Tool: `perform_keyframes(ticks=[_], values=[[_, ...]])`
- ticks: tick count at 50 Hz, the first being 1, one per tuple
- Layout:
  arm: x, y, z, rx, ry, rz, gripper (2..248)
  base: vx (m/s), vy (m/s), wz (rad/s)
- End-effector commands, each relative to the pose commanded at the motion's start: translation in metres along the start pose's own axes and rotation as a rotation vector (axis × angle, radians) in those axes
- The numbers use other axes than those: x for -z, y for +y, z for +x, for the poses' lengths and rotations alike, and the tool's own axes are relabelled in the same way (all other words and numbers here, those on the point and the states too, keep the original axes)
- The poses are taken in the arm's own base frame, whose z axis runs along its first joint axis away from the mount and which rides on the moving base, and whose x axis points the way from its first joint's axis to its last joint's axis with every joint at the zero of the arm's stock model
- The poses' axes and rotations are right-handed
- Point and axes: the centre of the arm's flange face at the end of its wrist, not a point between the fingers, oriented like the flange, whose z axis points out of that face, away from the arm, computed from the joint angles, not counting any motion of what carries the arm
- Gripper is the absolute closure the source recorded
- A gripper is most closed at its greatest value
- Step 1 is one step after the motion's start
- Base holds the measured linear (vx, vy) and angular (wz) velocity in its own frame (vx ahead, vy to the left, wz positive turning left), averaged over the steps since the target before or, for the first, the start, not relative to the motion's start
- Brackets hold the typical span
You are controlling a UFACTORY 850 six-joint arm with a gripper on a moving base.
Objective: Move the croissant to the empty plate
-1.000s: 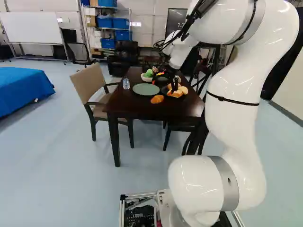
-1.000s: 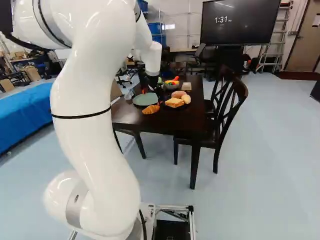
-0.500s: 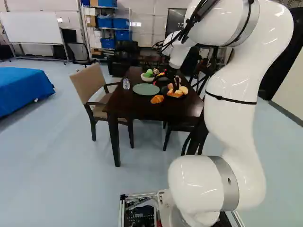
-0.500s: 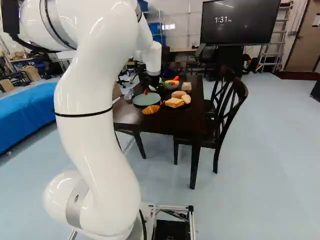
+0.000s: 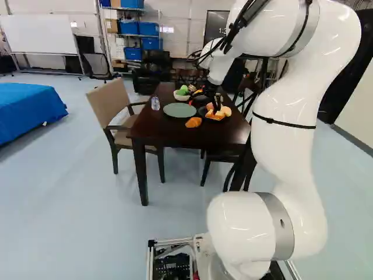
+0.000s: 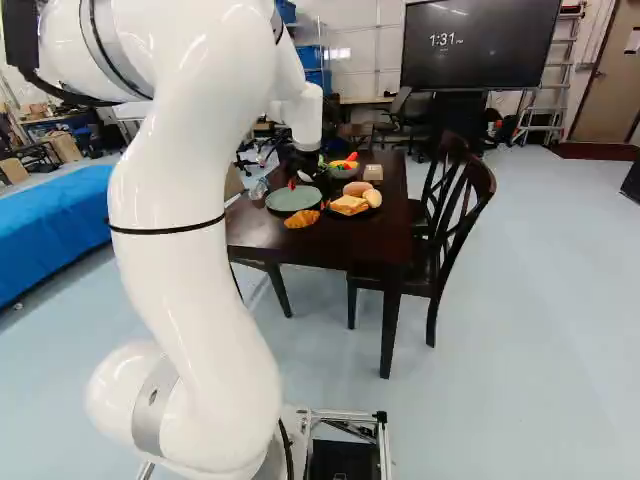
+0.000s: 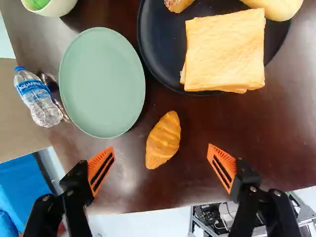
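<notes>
The orange-padded black fingers [image 5: 218, 104] stand wide open over the dark brown wooden table [image 7: 212, 128], where a golden-brown, crescent-shaped croissant [image 7: 163, 140] lies just beside a round, pale green plate [image 7: 102, 82].

This place looks like a robotics lab or workshop: at far left stand a whiteboard [image 5: 39, 34] and shelves with blue bins [image 5: 140, 28]; at far right, a ladder [image 6: 546, 85] and a large screen [image 6: 481, 45].
</notes>
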Motion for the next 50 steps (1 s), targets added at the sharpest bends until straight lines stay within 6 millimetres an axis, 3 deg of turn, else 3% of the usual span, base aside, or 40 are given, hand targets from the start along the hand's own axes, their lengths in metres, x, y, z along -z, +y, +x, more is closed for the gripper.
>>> perform_keyframes(ticks=[33,50], values=[[-0.048,0.002,0.001,-0.003,-0.063,-0.03,3,0.0,0.0,0.0],[-0.048,0.002,0.001,-0.003,-0.063,-0.03,3,0.0,0.0,0.0]])
